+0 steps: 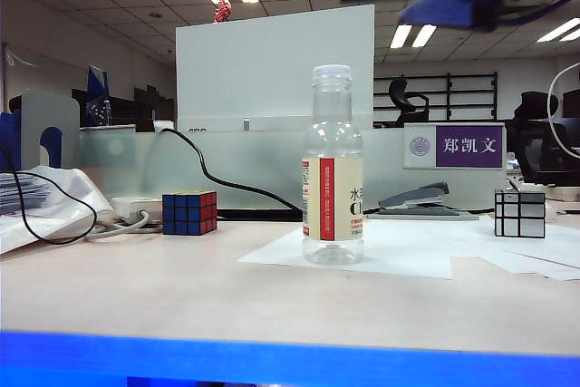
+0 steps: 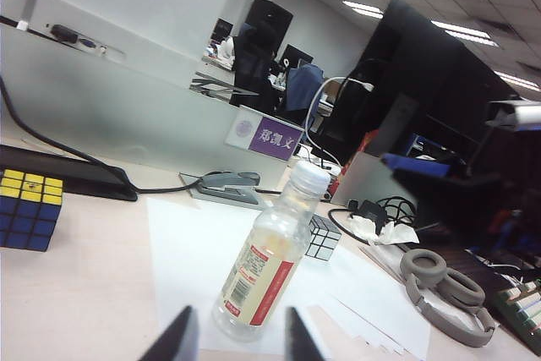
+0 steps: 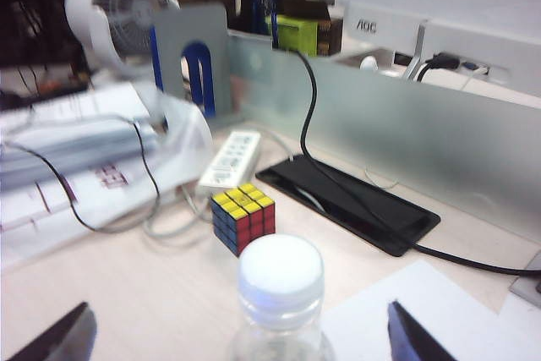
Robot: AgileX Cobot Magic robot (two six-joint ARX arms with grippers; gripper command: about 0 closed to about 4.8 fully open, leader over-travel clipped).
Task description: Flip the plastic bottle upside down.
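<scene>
a: two grippers, one bottle. from the left of the exterior view: rubik's cube [image 1: 189, 212] beside a white power strip [image 1: 129, 207] and a looping black cable [image 1: 54, 210], well apart from the target. left gripper [image 2: 233, 336] well above the table, fingers parted to a narrow gap facing the plastic bottle [image 1: 333, 166], nothing between them.

b: stage?

a: approach, judging by the poses. bottle upright on white paper [image 1: 399, 246] at mid-table, cap up, not yet touched. right gripper [image 3: 241, 333] above and to the right of the cap, fingertips spread wide either side, empty; seen outside only as a dark blur at upper right.

b: next move?

a: probably descent until the wide jaws straddle neck or body, then closure, lift and a half-turn. round, light, likely empty, so prone to tipping or slipping.

b: obstacles further right?

a: stapler [image 1: 414, 197] behind, name plate [image 1: 454, 146] above it, mirror cube [image 1: 519, 214] at far right. none close enough to hinder.
</scene>
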